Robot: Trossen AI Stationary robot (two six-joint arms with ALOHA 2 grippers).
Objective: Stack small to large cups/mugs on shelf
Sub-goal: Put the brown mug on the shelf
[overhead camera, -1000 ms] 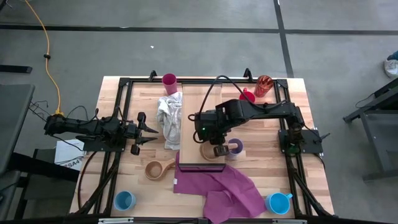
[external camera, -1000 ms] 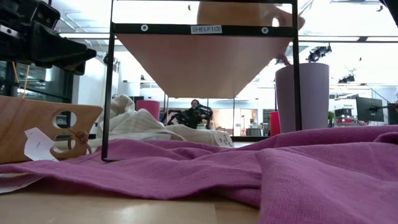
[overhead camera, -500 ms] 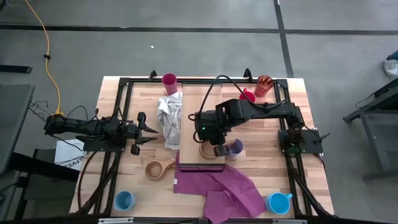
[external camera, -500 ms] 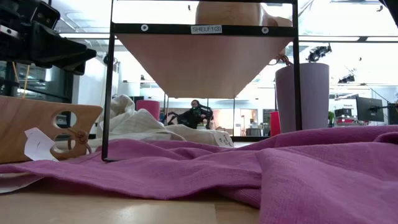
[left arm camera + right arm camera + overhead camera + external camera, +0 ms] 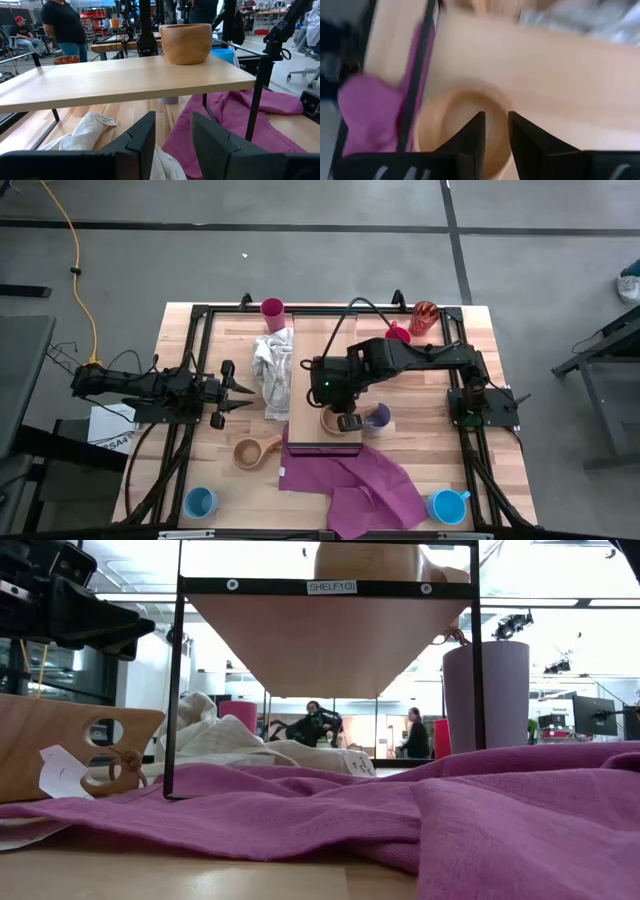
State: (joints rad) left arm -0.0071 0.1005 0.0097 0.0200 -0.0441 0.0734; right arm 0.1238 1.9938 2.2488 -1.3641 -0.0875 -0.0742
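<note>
The right claw (image 5: 347, 421) hovered with fingers parted over the wooden cup (image 5: 186, 43), which sat released on the shelf (image 5: 320, 370) at its near end. Judging by this, the next cup needed fetching; the lavender tumbler (image 5: 379, 416) stood just beside. The left claw (image 5: 243, 393) waited open, left of the crumpled white cloth (image 5: 272, 375).

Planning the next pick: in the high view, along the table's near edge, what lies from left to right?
Blue mug → tan wooden cup → purple cloth → second blue mug.
</note>
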